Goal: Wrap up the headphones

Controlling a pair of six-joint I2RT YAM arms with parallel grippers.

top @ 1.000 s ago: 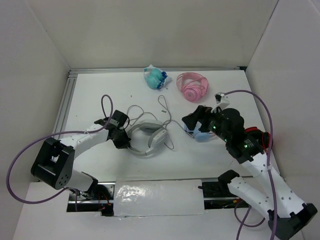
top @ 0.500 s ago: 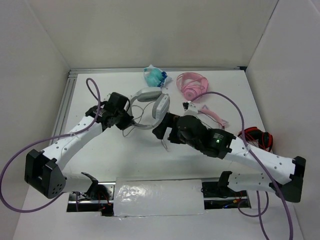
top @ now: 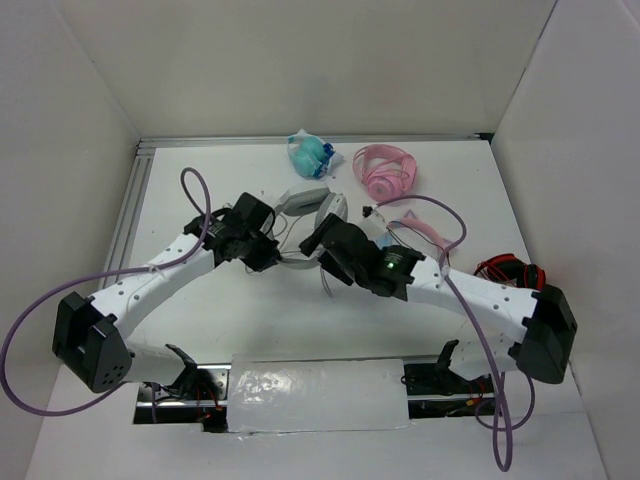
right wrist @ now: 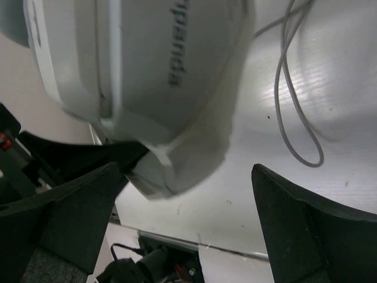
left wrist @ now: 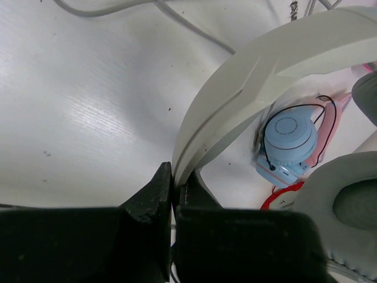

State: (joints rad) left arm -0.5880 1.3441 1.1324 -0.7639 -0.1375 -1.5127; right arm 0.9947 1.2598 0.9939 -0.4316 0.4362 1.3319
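Large grey-white over-ear headphones (top: pixel 303 198), held aloft

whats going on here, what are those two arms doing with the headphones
Two robot arms are handling the big grey-and-white headphones, apparently to wrap the cord. The left end effector is shut on the headband. The right end effector is open, with its fingers spread on either side of the headband, below an ear cup. The thin grey cable lies loose on the table, not wound up yet. A pink pair and a blue-green pair sit untouched at the back.

Headphones (left wrist: pixel 253 65) smooth matt plastic; table (left wrist: pixel 88 112) smooth w/ slight sheen.
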